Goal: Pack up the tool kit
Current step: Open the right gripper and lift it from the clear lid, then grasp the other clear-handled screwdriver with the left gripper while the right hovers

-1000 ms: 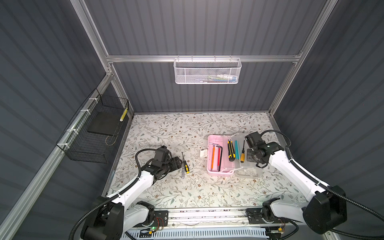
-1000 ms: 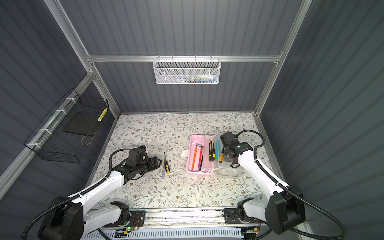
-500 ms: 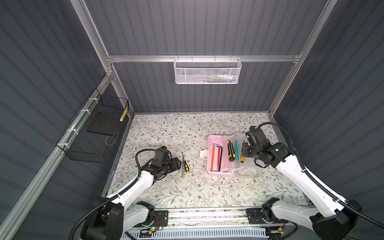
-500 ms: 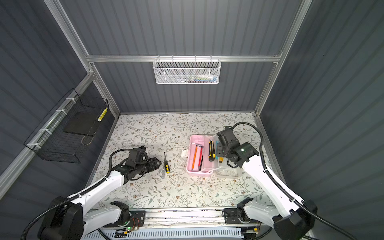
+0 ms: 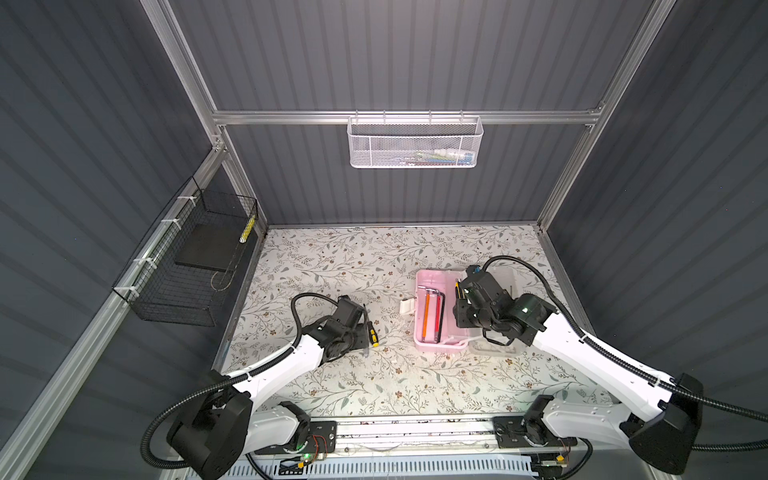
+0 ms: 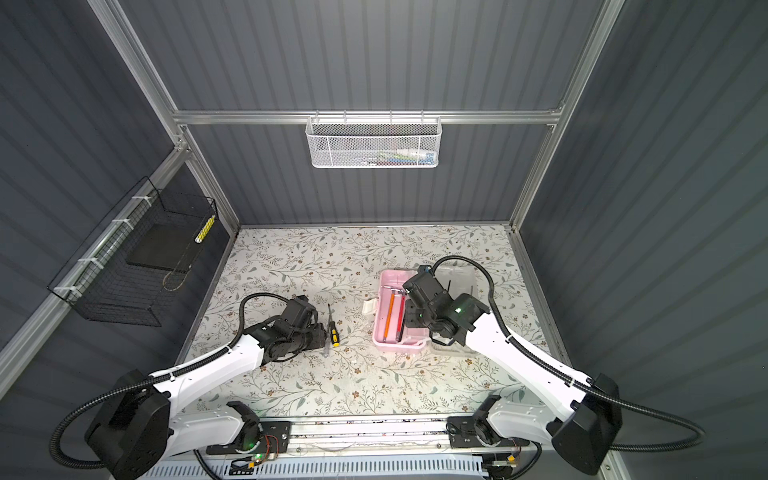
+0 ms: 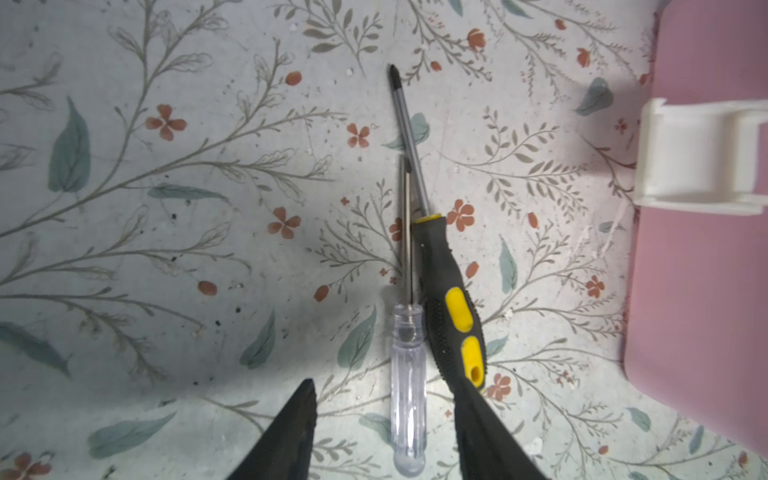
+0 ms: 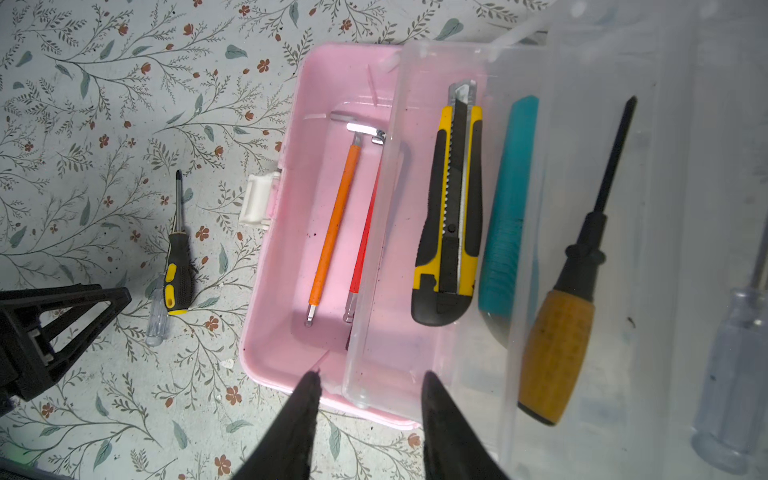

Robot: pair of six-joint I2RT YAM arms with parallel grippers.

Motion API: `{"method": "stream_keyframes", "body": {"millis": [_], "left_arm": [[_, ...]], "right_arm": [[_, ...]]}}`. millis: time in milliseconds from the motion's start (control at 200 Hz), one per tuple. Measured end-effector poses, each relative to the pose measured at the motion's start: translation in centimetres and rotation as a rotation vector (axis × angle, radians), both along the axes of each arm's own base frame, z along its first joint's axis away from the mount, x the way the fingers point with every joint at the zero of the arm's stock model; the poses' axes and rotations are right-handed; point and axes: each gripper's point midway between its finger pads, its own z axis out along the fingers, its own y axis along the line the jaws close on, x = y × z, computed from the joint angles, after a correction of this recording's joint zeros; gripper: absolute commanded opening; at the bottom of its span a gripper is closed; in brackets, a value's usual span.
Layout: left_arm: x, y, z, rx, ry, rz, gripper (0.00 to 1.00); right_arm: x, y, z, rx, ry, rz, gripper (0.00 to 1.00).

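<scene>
Left wrist view: left claw (image 7: 388, 388) low over the floral table (image 7: 166, 208), jaws half-wide and straddling the butt of a clear-handled screwdriver (image 7: 409, 374). One finger (image 7: 478, 415) overlaps the end of a black-yellow screwdriver (image 7: 449, 299); its mate stands off both tools, so nothing is pinched. The two drivers lie side by side, touching, tips the same way, near the pink case (image 7: 706, 291) on its white latch (image 7: 698, 158) side. Both top views put the case right of centre on the table, open. Right wrist view: right claw (image 8: 370, 376) hangs over a corner of the case, jaws narrow but apart, nothing visibly gripped; the corner of a clear tray (image 8: 399, 340) shows in the gap. In the case: hex keys (image 8: 332, 224), orange and red. On the tray: yellow knife (image 8: 451, 216), with a teal knife (image 8: 507, 216) beside it. In the lid (image 8: 665, 208): orange-handled screwdriver (image 8: 557, 349).
</scene>
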Motion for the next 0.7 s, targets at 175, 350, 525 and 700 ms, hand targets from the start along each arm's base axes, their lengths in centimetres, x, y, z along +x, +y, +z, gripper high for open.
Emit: {"method": "stream_keyframes", "body": {"millis": [175,350,525,700], "left_arm": [[-0.3,0.0,-1.0,0.039,0.018,-0.005,0.51],[-0.6,-0.3,-1.6,0.057,0.033,-0.017,0.50],[-0.5,-0.5,-2.1,0.068,0.041,-0.019,0.49],[-0.4,-1.0,-2.7,0.072,0.044,-0.030,0.49]], "right_arm": [[0.3,0.6,-0.3,0.023,-0.001,0.003,0.42],[0.3,0.8,-0.6,0.029,0.000,0.004,0.42],[0.2,0.7,-1.1,0.023,0.007,0.003,0.42],[0.0,0.5,-1.9,0.016,0.017,0.001,0.42]]}}
